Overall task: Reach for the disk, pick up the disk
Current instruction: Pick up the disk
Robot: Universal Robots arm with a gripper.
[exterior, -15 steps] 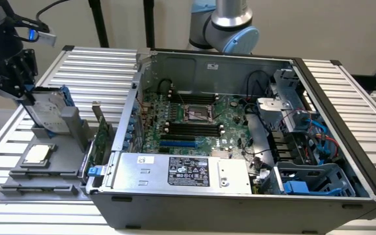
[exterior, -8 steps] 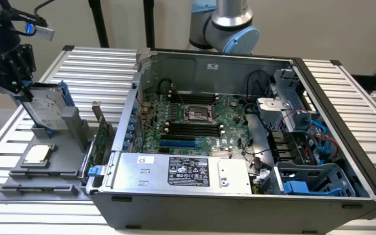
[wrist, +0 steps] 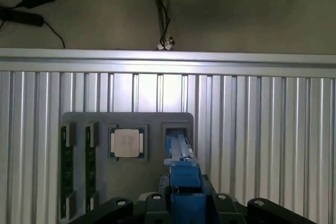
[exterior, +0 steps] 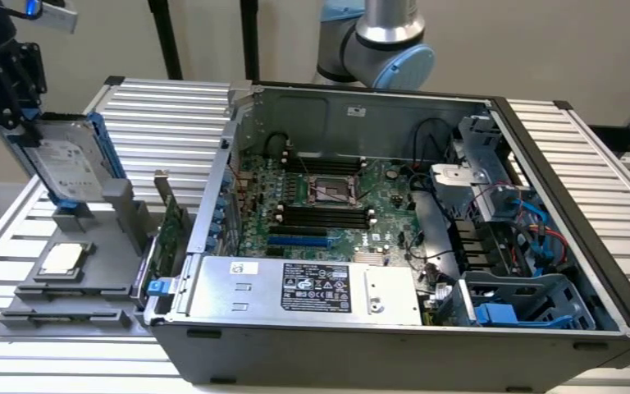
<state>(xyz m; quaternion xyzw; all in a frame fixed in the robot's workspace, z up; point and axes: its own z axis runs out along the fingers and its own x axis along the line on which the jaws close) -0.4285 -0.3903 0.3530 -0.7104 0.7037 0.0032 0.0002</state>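
Metal of a dull silver-grey forms the disk, a flat rectangular slab with a white printed label on its broad face; the print is too small to read. Bright blue plastic rails frame its long edges. It stands on end, tilted, above the table's edge at the exterior view's left, its lower end just over a slot in the grey holder; whether it is clear of the slot cannot be told. The gripper has its dark fingers clenched on the disk's upper end, one on each side of the blue rail.

The holder is a matt grey moulded block with stepped recesses. One recess holds a small square chip with a shiny metal cap, and two green memory sticks lie in narrow grooves beside it.

The table is ribbed aluminium, its slats catching the light. On it, toward the exterior view's right, sits an open computer case of dark sheet metal. Inside are a green motherboard and a silver box with a black label whose white writing cannot be read.
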